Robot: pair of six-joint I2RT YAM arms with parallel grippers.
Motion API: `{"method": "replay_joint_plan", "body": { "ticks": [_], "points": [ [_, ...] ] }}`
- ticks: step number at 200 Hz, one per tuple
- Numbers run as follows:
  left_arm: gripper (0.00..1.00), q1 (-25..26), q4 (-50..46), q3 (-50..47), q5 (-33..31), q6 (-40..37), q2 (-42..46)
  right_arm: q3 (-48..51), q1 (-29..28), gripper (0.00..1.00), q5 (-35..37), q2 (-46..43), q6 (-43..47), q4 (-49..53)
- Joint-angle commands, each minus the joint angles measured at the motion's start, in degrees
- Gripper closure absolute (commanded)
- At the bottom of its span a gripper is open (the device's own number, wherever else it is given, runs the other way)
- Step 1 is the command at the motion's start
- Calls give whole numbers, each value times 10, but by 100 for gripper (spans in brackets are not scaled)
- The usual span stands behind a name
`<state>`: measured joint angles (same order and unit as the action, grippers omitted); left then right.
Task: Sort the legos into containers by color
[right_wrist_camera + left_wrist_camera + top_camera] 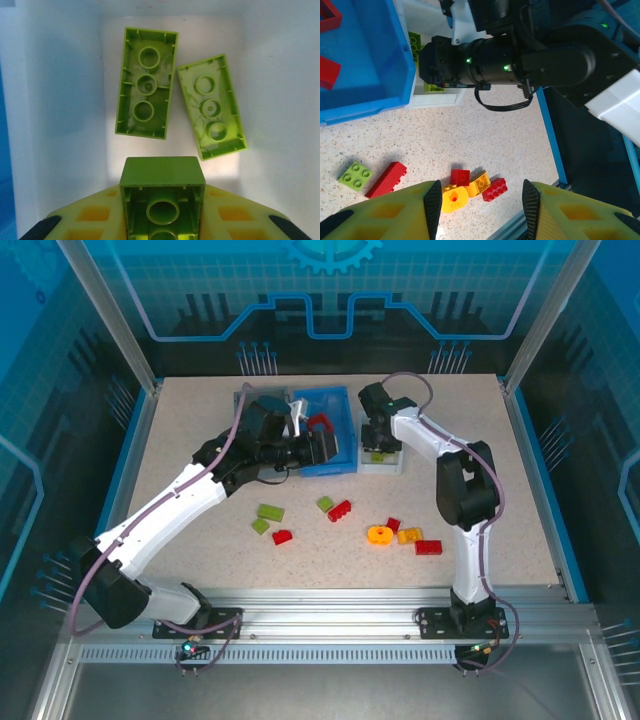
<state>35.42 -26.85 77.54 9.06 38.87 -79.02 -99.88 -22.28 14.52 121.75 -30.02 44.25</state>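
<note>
Over white tray point(280, 100), R fingers point(90, 220) tight on green brick point(162, 187); L fingers point(385, 215) spread.

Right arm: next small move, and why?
Probably open the right gripper: it holds a green brick over the white tray, where two green bricks lie, so releasing should drop it in with its color.
</note>
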Motion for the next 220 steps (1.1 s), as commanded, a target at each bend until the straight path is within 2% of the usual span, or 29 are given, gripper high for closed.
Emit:
{"method": "replay_joint_plan", "body": {
  "ticks": [1, 41, 73, 89, 110, 145, 184, 220],
  "points": [
    [51, 2, 26, -8, 17, 4, 2, -28, 13, 69, -27, 17, -9, 7],
    [51, 3, 25, -14, 18, 7, 6, -31, 19, 66, -61, 34, -16, 1],
    [51, 5, 25, -18, 16, 8, 12, -20, 21, 49, -60, 16, -19, -4],
    [51, 7, 22, -20, 17, 8, 13, -15, 21, 46, -56, -3, -17, -6],
    [51, 7, 21, -25, 15, 9, 18, -13, 20, 46, -50, -31, -12, -6],
    [51, 14, 11, -38, 5, 14, 29, 7, 16, 54, -38, -106, -3, -12],
    [52, 34, -9, -67, -19, 12, 43, 69, -1, 56, -20, -228, 1, -23],
    [52, 45, -49, -101, -52, 6, 75, 167, -36, 56, -5, -366, -3, -17]
  ]
}}
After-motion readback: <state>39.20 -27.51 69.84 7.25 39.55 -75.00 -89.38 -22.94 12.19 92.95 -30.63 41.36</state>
